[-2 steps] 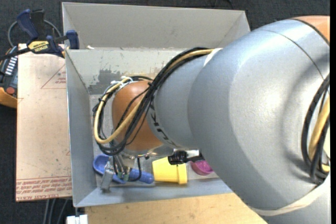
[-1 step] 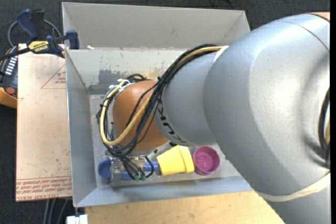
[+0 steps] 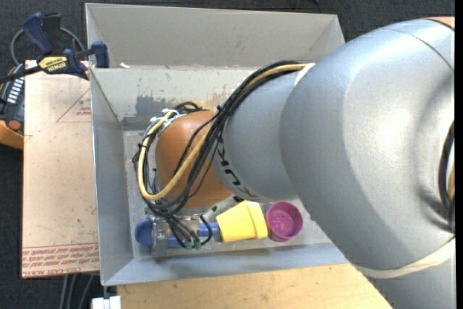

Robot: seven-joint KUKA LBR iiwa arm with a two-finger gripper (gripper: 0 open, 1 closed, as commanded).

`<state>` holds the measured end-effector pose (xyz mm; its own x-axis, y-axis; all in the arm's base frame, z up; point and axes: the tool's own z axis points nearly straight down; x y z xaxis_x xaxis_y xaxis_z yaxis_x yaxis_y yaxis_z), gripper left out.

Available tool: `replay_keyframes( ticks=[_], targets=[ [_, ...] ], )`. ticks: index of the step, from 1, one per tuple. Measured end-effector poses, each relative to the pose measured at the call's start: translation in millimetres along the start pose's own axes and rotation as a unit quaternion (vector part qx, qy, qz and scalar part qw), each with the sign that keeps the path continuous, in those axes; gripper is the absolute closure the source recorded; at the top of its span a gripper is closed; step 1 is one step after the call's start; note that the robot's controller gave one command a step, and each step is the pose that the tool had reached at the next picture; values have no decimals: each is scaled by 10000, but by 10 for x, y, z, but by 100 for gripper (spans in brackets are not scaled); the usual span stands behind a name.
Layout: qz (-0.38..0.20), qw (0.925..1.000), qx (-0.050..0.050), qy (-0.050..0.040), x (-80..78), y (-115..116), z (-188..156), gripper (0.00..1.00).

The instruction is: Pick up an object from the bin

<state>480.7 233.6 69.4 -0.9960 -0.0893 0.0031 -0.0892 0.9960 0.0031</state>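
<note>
1. The claw (image 3: 171,234) is low by the bin's (image 3: 108,177) near wall, over a blue thing (image 3: 144,232). I cannot tell if it grips.
2. A yellow cup (image 3: 242,222) lies just beside it, then a pink cup (image 3: 284,221).
3. It should lift straight up, away from the wall.

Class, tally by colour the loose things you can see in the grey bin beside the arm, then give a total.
Yellow cup: 1
Magenta cup: 1
Blue pieces: 2, perhaps one thing partly hidden by the arm
Total: 4 visible
</note>
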Motion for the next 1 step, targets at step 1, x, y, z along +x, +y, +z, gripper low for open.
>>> replay_keyframes(
  ticks=[1],
  targets=[
    [0, 10000, 6, 21, 11, -3, -28, 100]
  ],
)
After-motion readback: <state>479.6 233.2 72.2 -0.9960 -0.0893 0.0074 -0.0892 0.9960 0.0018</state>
